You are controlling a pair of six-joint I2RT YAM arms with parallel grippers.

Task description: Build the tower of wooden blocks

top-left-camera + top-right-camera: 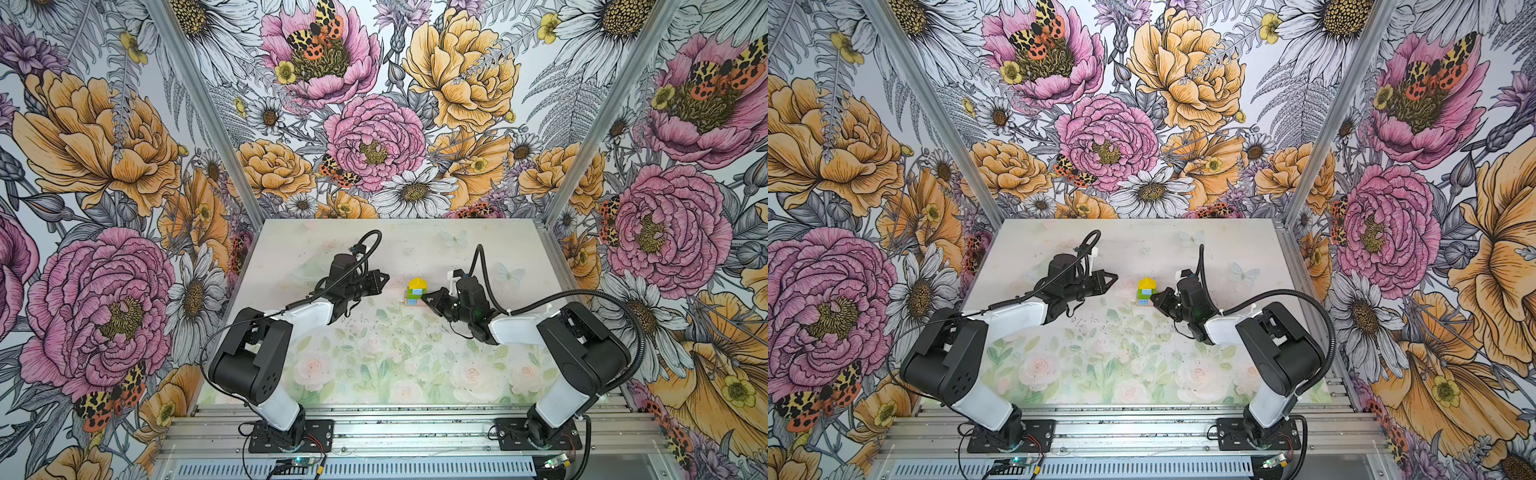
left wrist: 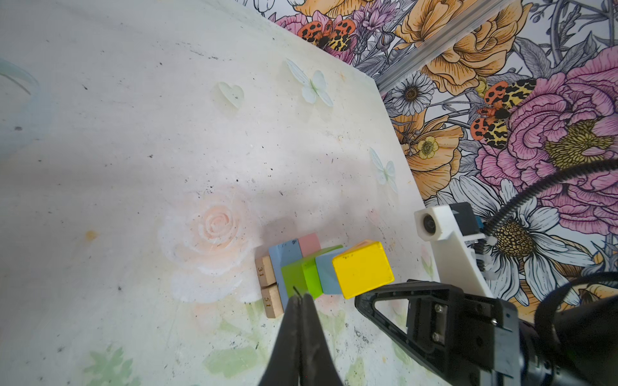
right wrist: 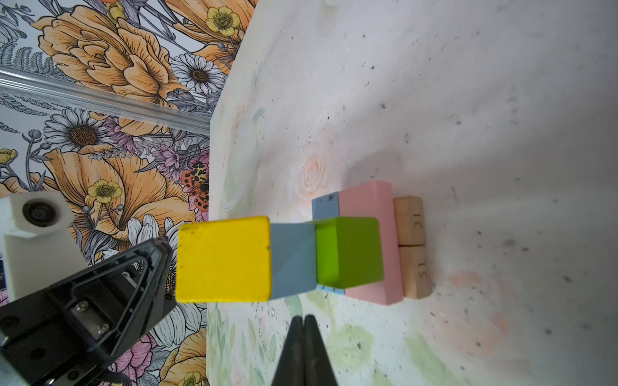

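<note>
We see the tower (image 1: 416, 292) upright: tan base, blue and pink, green, blue, yellow top. The left gripper (image 1: 386, 279) and right gripper (image 1: 424, 297) flank it, both clenched on nothing.

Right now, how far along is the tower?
Done: the tower stands complete, from the tan planks at the base up to the yellow roof. In hand: nothing; the left gripper and right gripper are shut, empty. Left: probably only backing both away.

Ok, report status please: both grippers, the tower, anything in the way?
Left gripper shut, empty, off the tower. Right gripper shut, empty, tip close beside it. Tower standing, yellow roof piece on top. Nothing blocking.
</note>
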